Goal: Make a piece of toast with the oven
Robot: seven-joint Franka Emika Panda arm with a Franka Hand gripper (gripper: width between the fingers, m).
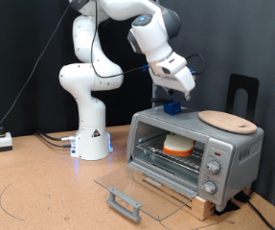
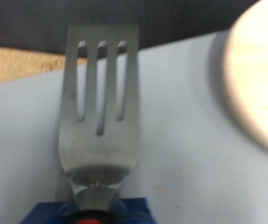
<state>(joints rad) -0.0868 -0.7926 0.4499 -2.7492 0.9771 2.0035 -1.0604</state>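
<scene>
Hovering over the oven (image 1: pixel 190 153) roof, the gripper (image 1: pixel 178 94) is open above a slotted spatula (image 2: pixel 98 103). Toast (image 1: pixel 177 145) sits below it, inside on the rack, door (image 1: pixel 137 188) dropped open.

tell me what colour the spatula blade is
Silver-grey metal, with three slots; the spatula shows best in the wrist view.

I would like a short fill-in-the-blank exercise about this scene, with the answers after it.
1. The toaster oven has its glass door ____.
2. The piece of toast sits ____ the oven.
3. The round wooden board lies on ____ of the oven.
4. The gripper is open above a slotted metal ____.

Answers: open; inside; top; spatula
</scene>
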